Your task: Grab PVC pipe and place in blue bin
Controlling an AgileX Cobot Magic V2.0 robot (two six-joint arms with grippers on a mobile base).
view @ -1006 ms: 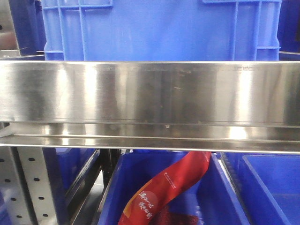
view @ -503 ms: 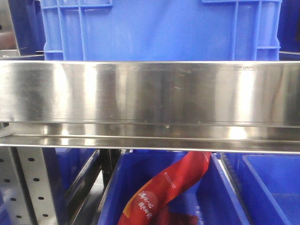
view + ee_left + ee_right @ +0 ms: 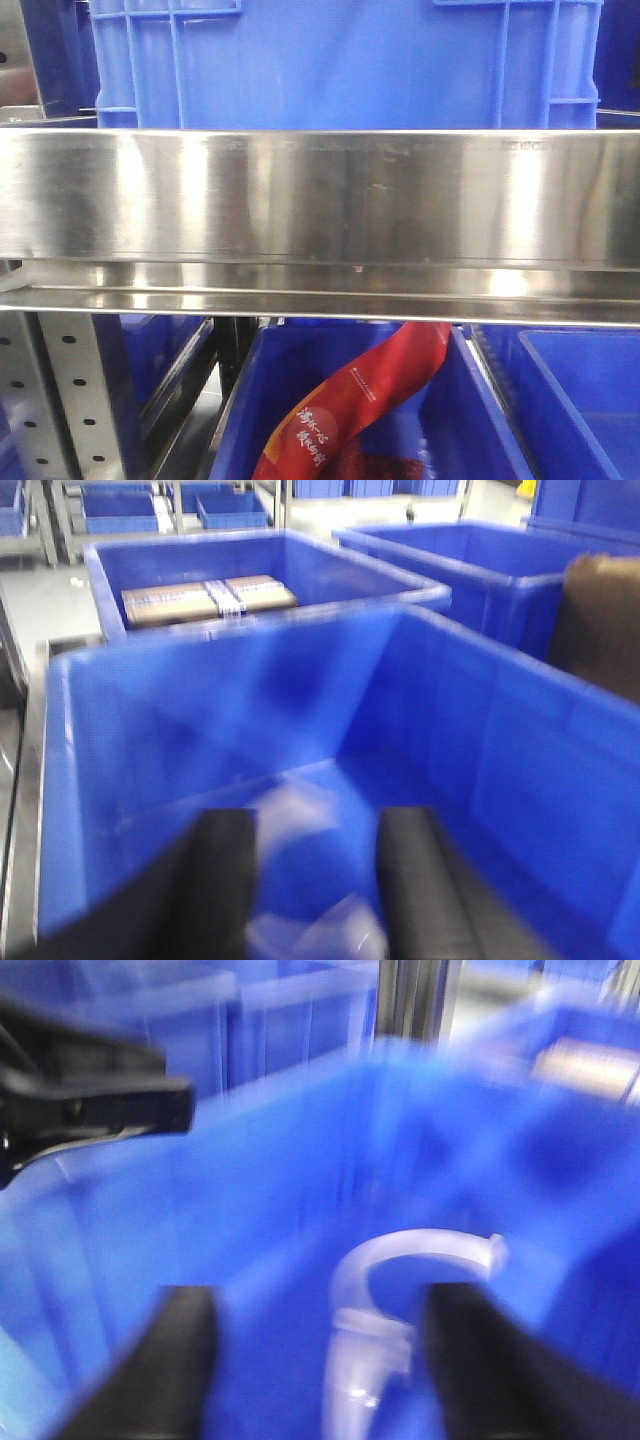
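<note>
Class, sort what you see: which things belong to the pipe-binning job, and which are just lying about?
Job: white pipe, blue bin around it, right gripper.
Lying about: red packet, cardboard boxes, steel shelf rail.

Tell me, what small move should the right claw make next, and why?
Probably ease the right gripper down and shut it on the pale curved pipe: its jaws stand open, with the pipe lying between them in the blue bin, seemingly ungripped. The view is blurred.
</note>
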